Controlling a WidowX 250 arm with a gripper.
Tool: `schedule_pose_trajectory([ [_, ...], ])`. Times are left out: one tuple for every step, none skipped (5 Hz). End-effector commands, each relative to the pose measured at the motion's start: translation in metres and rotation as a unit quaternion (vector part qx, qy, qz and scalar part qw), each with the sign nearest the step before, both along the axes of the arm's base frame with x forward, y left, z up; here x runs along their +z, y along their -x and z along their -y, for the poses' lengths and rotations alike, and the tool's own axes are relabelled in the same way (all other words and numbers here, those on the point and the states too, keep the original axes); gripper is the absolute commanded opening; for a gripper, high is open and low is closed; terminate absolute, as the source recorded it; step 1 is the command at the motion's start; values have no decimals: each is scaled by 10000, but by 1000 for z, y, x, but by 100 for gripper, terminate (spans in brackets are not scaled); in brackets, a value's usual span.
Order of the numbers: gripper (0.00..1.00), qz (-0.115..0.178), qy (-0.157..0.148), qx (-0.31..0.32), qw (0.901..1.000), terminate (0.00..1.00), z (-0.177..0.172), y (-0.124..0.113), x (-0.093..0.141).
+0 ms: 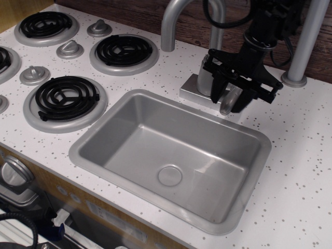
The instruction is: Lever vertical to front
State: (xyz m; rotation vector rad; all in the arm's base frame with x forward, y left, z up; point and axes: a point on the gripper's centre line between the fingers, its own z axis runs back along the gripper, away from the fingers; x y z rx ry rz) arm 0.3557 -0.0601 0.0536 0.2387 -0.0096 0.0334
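The lever point(229, 102) projects forward and downward from the faucet body point(207, 80), its rounded tip over the rear rim of the sink point(171, 155). It is no longer upright — the vertical-to-front movement appears largely or fully complete.

The gripper point(231, 96) sits directly over the lever, one black finger on each side. The fingers stand spread, with visible gaps to the rod, so the gripper reads as released rather than clamped.

Remaining work, judged from this position: confirm the lever has reached its forward stop, then lift the gripper clear of the faucet — no regrasp appears necessary.
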Motion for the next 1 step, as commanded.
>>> schedule_pose_trajectory([
  [100,538,37,81,9985,100,5,-2,39],
])
